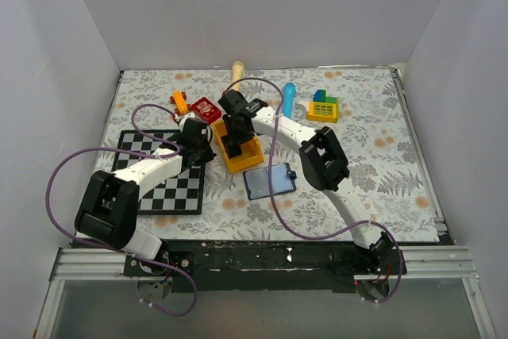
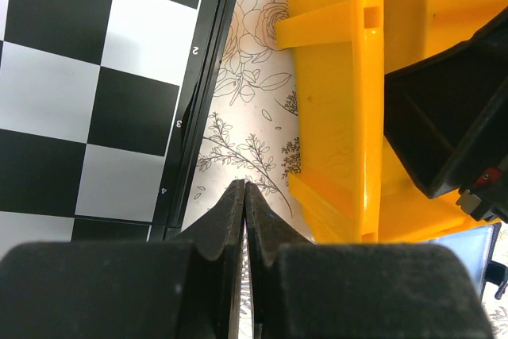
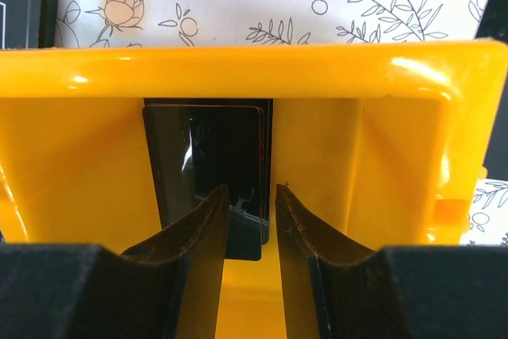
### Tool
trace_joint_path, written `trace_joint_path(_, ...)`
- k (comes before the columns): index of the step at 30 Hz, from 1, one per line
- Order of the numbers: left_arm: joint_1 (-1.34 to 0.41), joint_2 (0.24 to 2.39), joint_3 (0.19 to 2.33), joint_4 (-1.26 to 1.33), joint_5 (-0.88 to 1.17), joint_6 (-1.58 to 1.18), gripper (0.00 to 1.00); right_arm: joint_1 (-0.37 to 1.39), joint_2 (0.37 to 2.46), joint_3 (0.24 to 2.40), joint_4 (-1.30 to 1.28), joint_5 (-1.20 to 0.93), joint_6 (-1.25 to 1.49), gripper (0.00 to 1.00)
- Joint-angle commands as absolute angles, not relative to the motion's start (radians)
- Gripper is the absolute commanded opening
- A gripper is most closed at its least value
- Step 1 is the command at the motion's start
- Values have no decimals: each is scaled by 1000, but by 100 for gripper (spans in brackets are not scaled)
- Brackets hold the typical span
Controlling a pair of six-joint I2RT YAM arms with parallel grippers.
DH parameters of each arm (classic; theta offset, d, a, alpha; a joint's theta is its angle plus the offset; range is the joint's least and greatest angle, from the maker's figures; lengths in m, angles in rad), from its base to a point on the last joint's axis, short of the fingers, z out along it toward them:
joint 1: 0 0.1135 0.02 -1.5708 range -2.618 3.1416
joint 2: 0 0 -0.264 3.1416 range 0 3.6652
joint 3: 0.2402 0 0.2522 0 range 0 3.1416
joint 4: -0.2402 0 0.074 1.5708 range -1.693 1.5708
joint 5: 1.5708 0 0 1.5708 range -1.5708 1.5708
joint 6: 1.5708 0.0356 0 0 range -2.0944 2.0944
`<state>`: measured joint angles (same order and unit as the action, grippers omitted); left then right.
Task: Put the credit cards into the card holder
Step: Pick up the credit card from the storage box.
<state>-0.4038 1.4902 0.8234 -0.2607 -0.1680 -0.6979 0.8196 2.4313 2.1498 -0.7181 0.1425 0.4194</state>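
Credit cards (image 3: 206,156) stacked flat inside yellow bin (image 3: 238,61), centre frame. Thin, stiff, light, glossy, likely slippery: pinch by exposed lower edge. Right gripper (image 3: 252,208) half open above them, nothing clamped. Left gripper (image 2: 244,196) pressed closed, empty. Card holder (image 1: 262,184) lies open, centre of top view.

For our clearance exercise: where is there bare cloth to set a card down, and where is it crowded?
Barest: the cloth between the right arm, the green block toy and the right wall. A thin strip lies nearer than the card holder. Crowded: around the yellow bin, beside the chessboard.
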Motion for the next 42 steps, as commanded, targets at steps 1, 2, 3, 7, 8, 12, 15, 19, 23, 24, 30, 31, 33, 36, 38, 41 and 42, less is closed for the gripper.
trace_joint_path(1,-410,1460,825,-250,-164,-686,0,821,2453,2192,-752,120,431,38)
trace_joint_path(2,-410,1462,825,-250,-164,-686,0,819,2453,2194,-752,108,431,38)
trace_joint_path(3,-410,1462,825,-250,-164,-686,0,818,2456,2192,-747,95,431,38)
trace_joint_path(7,-410,1463,825,-250,-163,-689,0,813,2457,2186,-729,25,436,38)
trace_joint_path(8,-410,1462,825,-250,-163,-687,0,813,2456,2180,-721,11,437,37)
trace_joint_path(12,-410,1460,822,-250,-163,-687,0,811,2430,2134,-666,-41,446,37)
trace_joint_path(15,-410,1460,821,-249,-163,-689,0,811,2405,2106,-635,-51,448,37)
trace_joint_path(19,-410,1460,821,-249,-163,-689,0,811,2364,2057,-591,-54,446,37)
trace_joint_path(23,-410,1466,822,-247,-160,-689,0,811,2321,2010,-542,-66,445,37)
trace_joint_path(24,-410,1465,824,-247,-160,-689,0,811,2312,2003,-534,-71,448,37)
trace_joint_path(30,-410,1465,822,-247,-158,-690,0,813,2295,1990,-514,-109,457,36)
trace_joint_path(31,-410,1465,822,-247,-158,-692,0,811,2290,1983,-509,-115,459,36)
trace_joint_path(33,-410,1465,821,-247,-158,-692,0,811,2278,1964,-496,-126,466,36)
trace_joint_path(36,-410,1466,821,-245,-158,-692,0,811,2252,1934,-473,-135,474,35)
trace_joint_path(38,-410,1468,822,-245,-156,-692,0,811,2241,1922,-463,-146,477,35)
trace_joint_path(41,-410,1470,825,-245,-156,-692,0,810,2226,1910,-457,-166,480,34)
trace_joint_path(42,-411,1471,824,-245,-156,-690,0,810,2221,1904,-454,-170,482,34)
